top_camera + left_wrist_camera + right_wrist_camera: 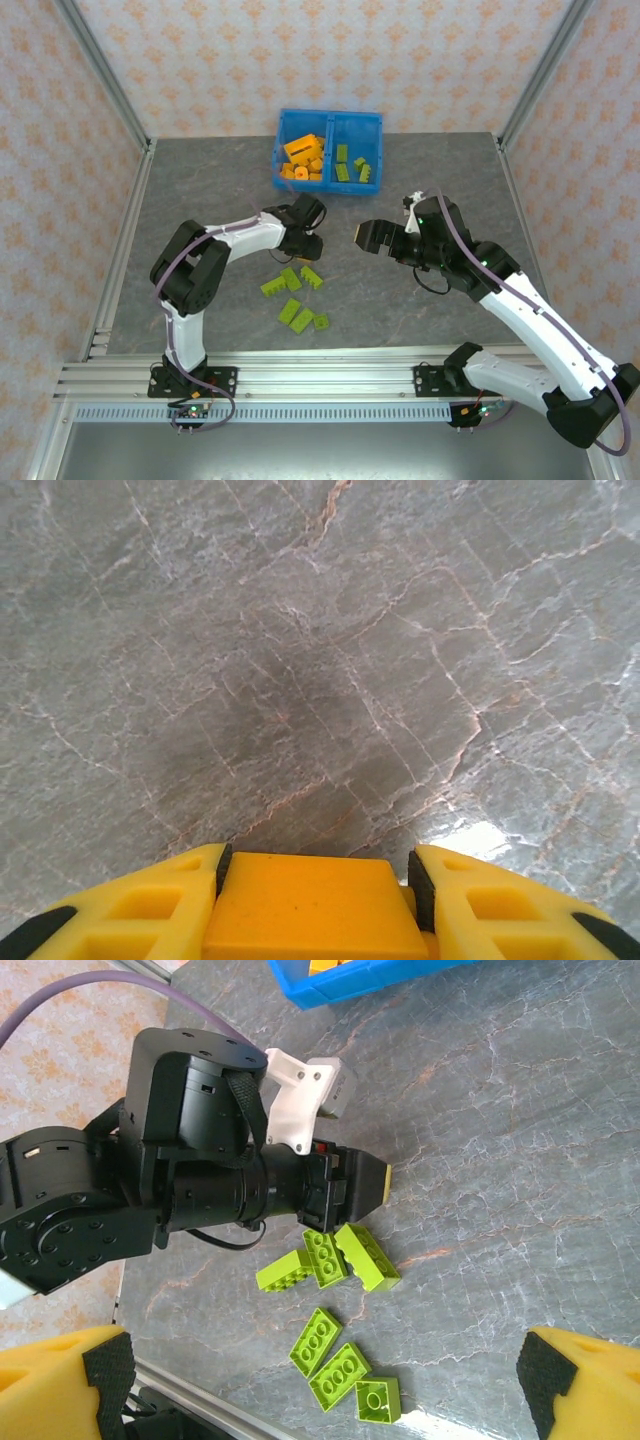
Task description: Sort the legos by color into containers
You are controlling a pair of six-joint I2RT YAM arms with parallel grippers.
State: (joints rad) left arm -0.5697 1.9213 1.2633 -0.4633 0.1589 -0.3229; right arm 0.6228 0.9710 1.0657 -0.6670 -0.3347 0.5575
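Marble tabletop (420, 300): left tool (318, 860) clamps an orange brick (315, 912) beside green bricks (365, 1258); right tool (325, 1375) apart

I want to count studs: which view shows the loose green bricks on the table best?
Right wrist: the green bricks lie close, studs distinct. Top external has them small. Left wrist faces the table, not them.

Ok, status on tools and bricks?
Left tool shut on orange brick. Right tool open, empty. Six green bricks loose on table. Nothing between left tool and bin.
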